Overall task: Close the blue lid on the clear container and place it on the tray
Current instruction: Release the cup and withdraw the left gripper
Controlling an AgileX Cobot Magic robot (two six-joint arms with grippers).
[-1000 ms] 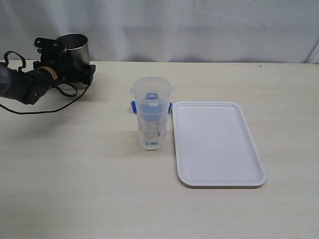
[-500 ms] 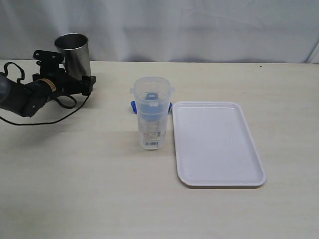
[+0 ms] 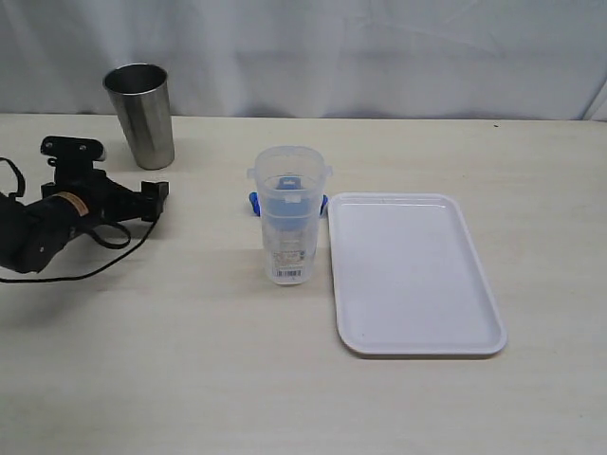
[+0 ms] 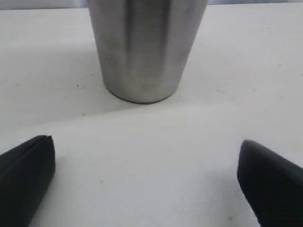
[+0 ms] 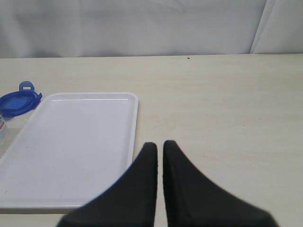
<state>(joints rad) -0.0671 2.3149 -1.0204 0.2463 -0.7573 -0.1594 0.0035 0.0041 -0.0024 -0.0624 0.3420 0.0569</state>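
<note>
Left gripper [image 3: 158, 201], jaws spread, has backed off the steel tumbler [image 3: 140, 118]; right gripper [image 5: 160, 147] apparently clenched

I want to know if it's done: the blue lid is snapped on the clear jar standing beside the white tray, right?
No. The blue lid is off, lying on the table, as the right wrist view shows. The clear jar stands beside the white tray.

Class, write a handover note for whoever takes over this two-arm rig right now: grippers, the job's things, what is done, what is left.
Left gripper: open, empty, near the grey steel tumbler.
Right gripper: shut, empty.
Tall clear plastic container: upright on the table beside the white tray, open.
Blue plastic lid: on the table behind it.
Done: nothing. Left: lid on, container onto tray.
</note>
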